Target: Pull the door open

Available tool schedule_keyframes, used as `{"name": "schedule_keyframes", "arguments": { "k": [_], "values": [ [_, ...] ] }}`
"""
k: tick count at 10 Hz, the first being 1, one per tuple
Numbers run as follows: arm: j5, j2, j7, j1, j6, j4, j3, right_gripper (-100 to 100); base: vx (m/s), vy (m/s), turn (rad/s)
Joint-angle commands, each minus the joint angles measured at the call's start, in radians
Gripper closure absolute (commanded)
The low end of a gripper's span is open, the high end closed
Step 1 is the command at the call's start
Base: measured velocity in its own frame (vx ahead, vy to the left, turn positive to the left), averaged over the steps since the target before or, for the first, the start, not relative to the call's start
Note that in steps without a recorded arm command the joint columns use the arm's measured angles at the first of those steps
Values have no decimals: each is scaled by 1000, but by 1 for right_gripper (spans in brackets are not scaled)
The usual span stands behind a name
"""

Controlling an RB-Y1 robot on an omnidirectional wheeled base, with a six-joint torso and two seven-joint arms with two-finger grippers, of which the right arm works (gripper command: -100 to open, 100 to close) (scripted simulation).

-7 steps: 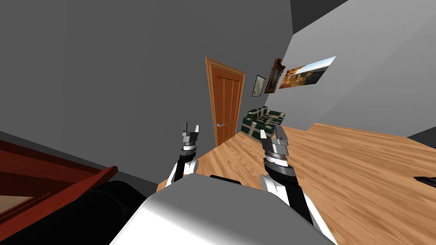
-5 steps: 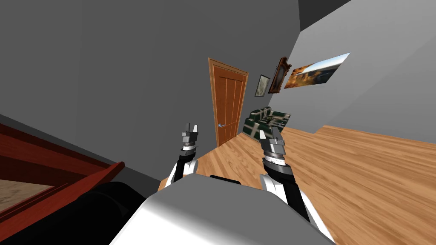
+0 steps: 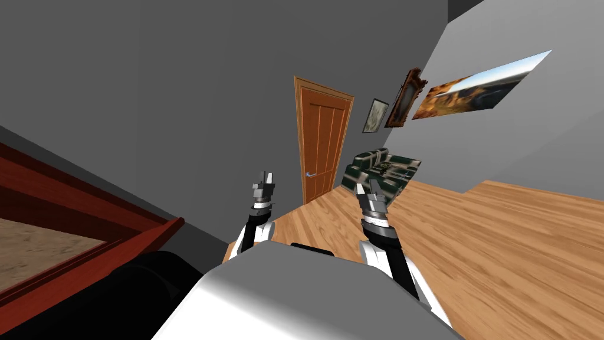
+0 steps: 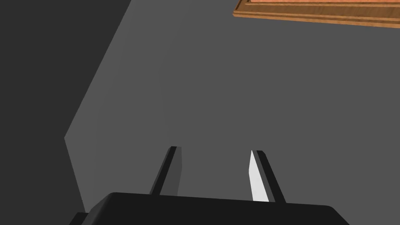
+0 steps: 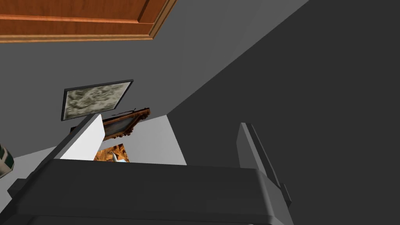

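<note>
Door handle (image 3: 309, 174) tiny, sofa (image 3: 396, 167) partly hidden behind right jaws

Both forearms showing white shells at base, black sleeves above. Wrists wearing ribbed grey rings over white band. At tips, left gripper (image 3: 264, 176) and right gripper (image 3: 366, 187) each carrying dark boxy body, two thin light grey blade fingers (image 4: 256, 177) rising from it, dark strips backing blades.

Walls (image 3: 177, 88) were grey | wood-plank floor (image 3: 501, 248) | green checked sofa (image 3: 383, 169) stood against far wall | three pictures (image 3: 406, 97) hung above.
</note>
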State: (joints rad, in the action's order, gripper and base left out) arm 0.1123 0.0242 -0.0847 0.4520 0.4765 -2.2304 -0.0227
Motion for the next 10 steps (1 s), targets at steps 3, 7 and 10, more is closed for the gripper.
{"name": "schedule_keyframes", "arguments": {
  "k": [3, 7, 10],
  "values": [
    [6, 13, -11, -29, 29, 108, 22, -100, 69, -27, 183],
    [11, 26, -23, -62, 52, 213, 46, -100, 61, -23, 147],
    [17, 39, -37, -99, 78, 314, 74, -100, 67, -30, 213]
  ]
}}
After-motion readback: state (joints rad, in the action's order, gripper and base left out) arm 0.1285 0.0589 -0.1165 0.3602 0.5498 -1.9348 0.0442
